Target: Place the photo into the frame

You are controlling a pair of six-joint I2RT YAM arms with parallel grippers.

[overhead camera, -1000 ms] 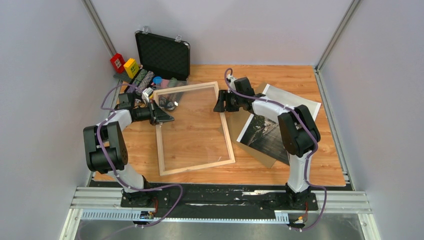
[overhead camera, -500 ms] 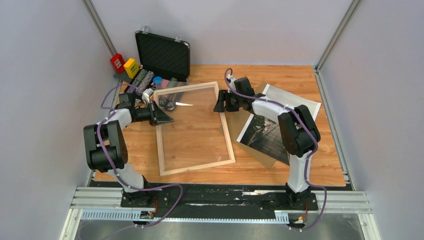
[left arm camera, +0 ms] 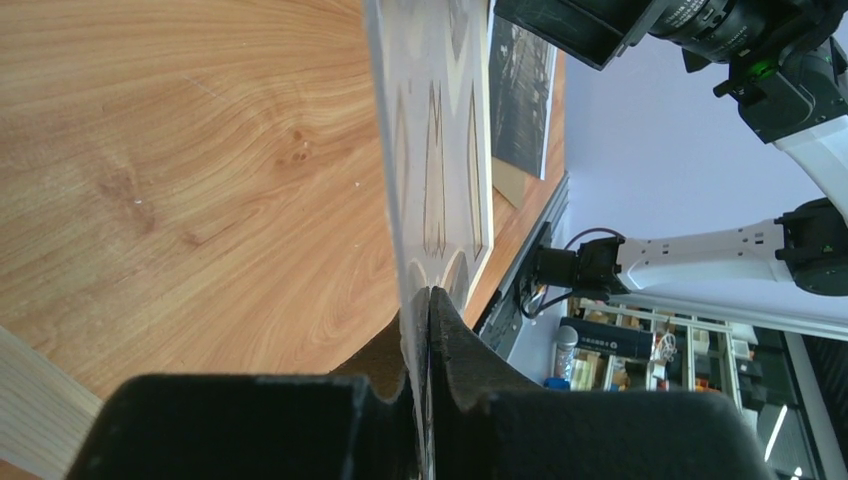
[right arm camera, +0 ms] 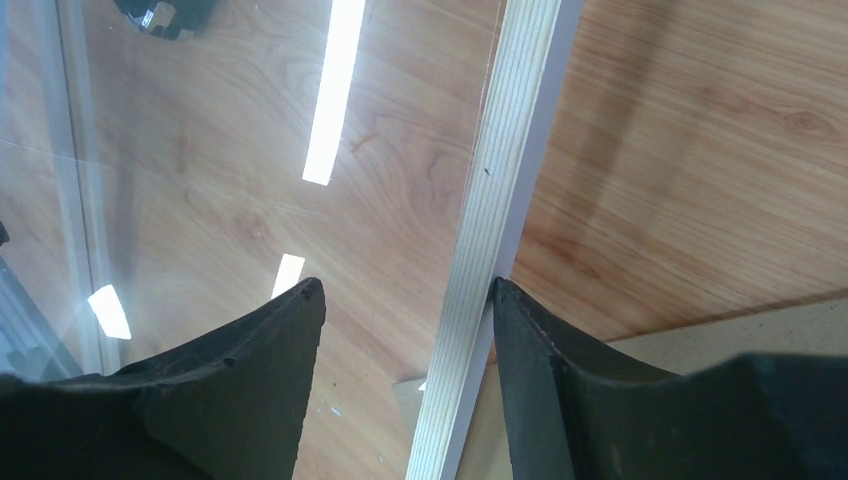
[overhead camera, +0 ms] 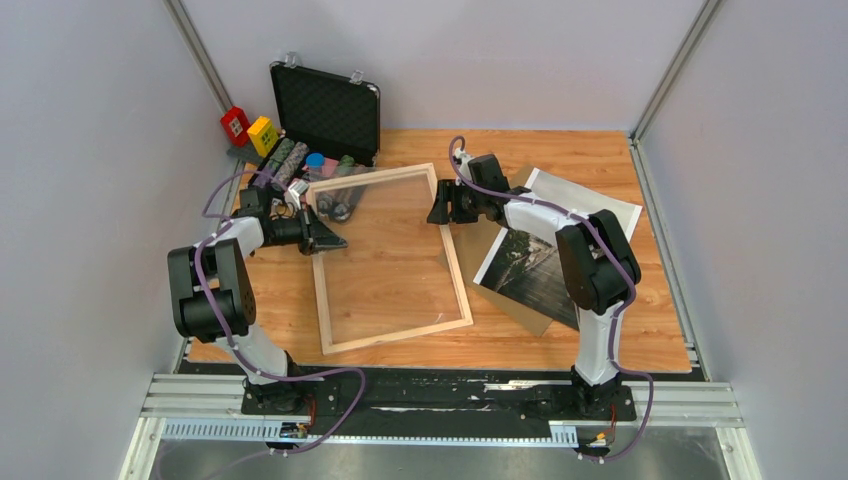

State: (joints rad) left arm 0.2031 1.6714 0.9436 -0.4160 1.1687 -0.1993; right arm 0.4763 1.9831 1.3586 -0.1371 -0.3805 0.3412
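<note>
The frame [overhead camera: 396,335], pale wood, lies flat in the middle of the table. Its clear pane [left arm camera: 435,150] is seen edge-on in the left wrist view, pinched thinly between the jaws of my left gripper [left arm camera: 428,295], which sits at the frame's left side [overhead camera: 335,240]. My right gripper [overhead camera: 437,212] is open at the frame's far right corner. It straddles the right rail [right arm camera: 500,180], and its right finger [right arm camera: 540,360] is against the rail's outer side. The photo [overhead camera: 530,265], a dark print, lies to the right, partly under the right arm.
A brown backing board [overhead camera: 535,320] lies beneath the photo, and a white sheet [overhead camera: 600,210] behind it. An open black case [overhead camera: 325,110] stands at the back left, with small items [overhead camera: 300,160] and red and yellow blocks [overhead camera: 248,128] beside it. Walls close in both sides.
The bright glare on the pane near the far left corner has gone. My left gripper has shifted very slightly; the right arm has not moved.
</note>
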